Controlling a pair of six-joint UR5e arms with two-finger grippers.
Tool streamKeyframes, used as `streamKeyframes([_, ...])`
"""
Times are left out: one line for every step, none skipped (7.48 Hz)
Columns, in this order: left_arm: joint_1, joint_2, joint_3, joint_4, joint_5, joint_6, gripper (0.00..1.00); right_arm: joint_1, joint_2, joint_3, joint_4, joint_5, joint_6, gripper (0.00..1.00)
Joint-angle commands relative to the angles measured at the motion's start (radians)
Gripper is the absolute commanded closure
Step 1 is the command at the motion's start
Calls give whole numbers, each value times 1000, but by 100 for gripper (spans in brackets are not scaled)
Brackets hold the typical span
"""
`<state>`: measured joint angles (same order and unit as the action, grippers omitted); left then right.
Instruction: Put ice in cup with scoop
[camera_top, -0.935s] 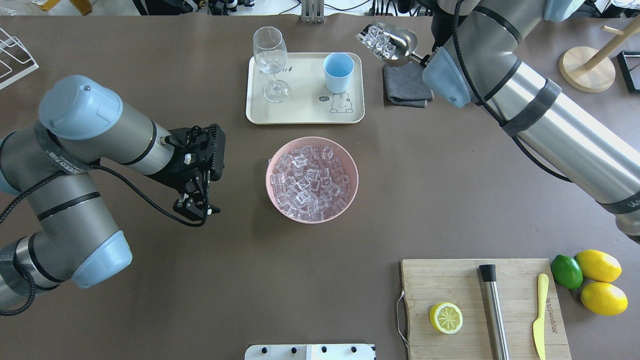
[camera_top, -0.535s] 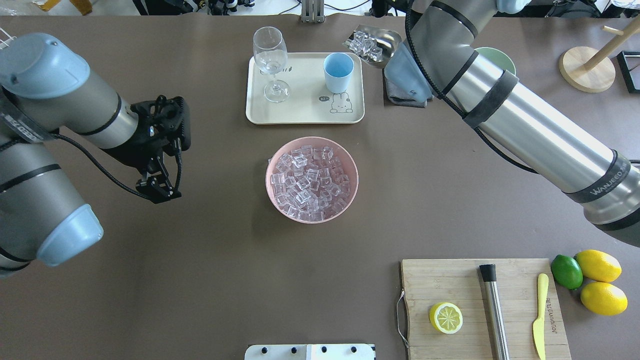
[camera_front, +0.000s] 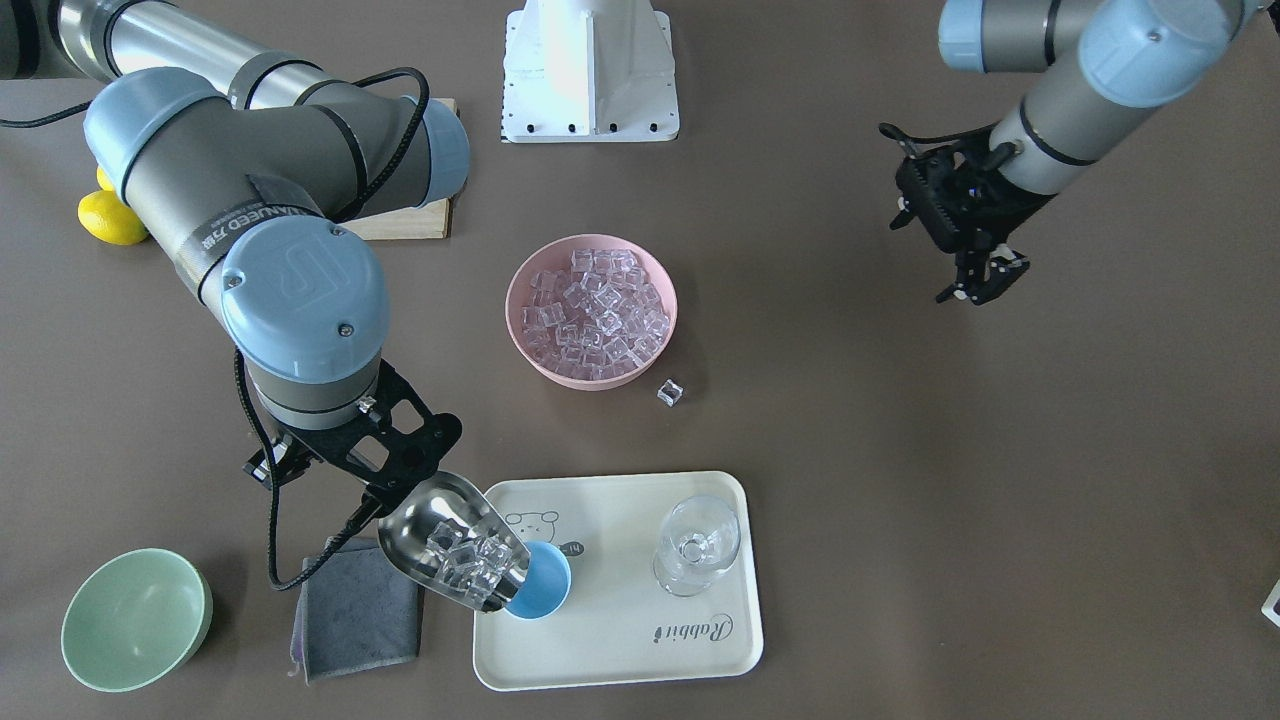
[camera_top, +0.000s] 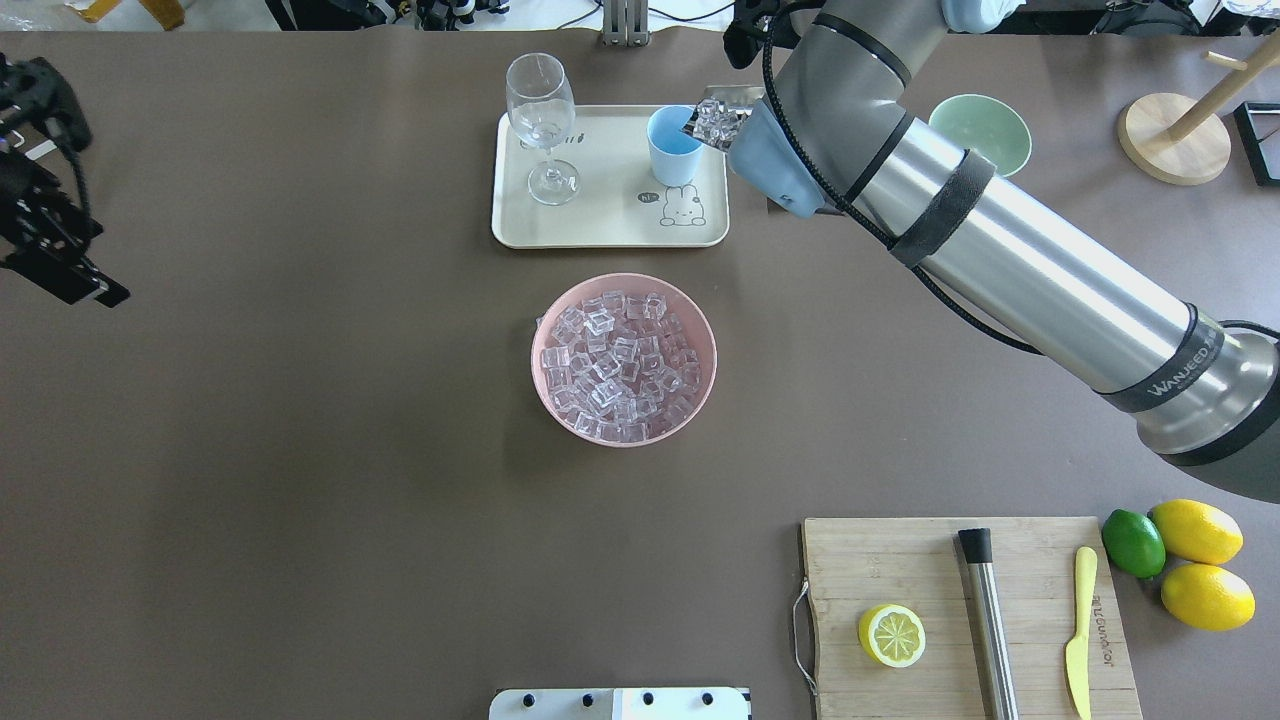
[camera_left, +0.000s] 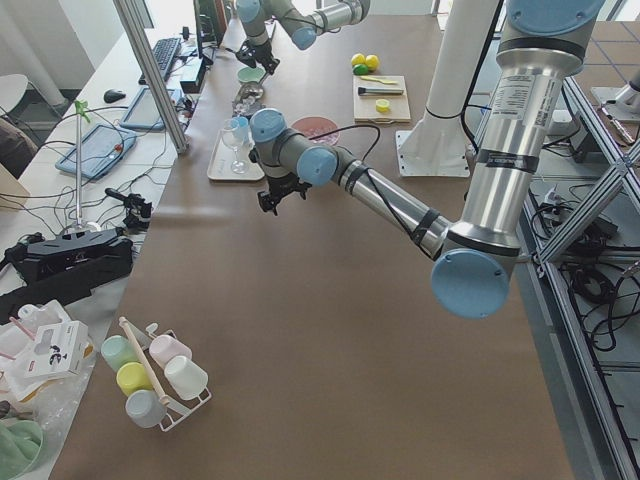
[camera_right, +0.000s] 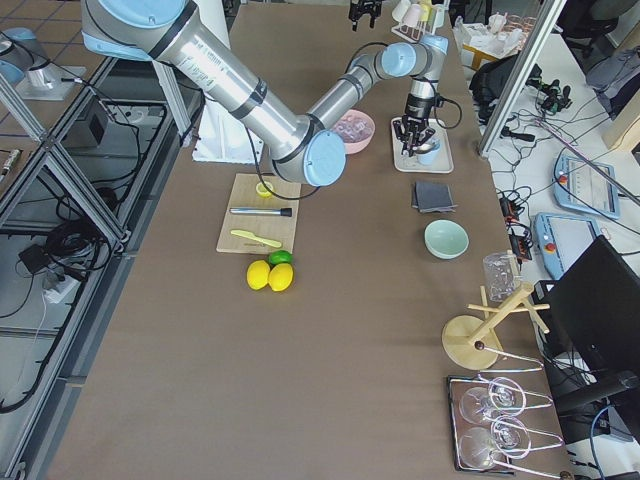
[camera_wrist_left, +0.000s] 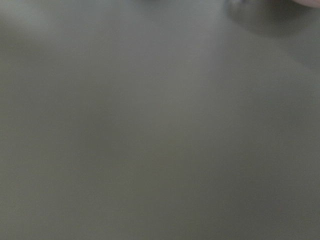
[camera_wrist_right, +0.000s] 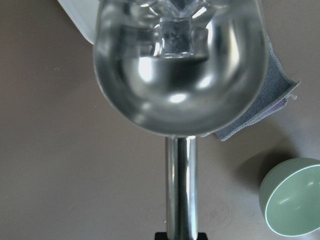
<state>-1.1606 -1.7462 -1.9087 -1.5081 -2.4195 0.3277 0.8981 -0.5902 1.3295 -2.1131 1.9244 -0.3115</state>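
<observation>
One scoop (camera_front: 440, 535) of ice (camera_front: 470, 565) at one cup (camera_front: 545, 587), right hand (camera_front: 392, 482) tight on it; left hand (camera_front: 985, 280), gap unclear.

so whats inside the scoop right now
Clear ice cubes bunched at the front lip of the scoop, over the cup; the rear trough is bare metal. The scoop covers part of the cup's inside.

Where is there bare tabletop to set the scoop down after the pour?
Widest bare patch: between the pink bowl and the left gripper. Also between that bowl and the cutting board. Crowded: the tray with cup and wine glass, then grey cloth and green bowl beside it.
</observation>
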Motion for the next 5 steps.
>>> streamKeyframes([-259,99,174,0,-67,-19,1,-11,19,-7,-37,-44,-60,100])
streamKeyframes([-369,103,228,0,-67,-22,1,-13,33,-18,-51,-68,-78,100])
streamKeyframes([-439,114,276,2,-66,-21,1,-16,43,-36,-53,-71,-84,100])
streamKeyframes([-474,125,319,0,-29,-19,1,-18,64,-67,-53,-76,-98,100])
streamKeyframes([-502,132,316,0,100,-21,1,-19,82,-96,-53,-90,-103,100])
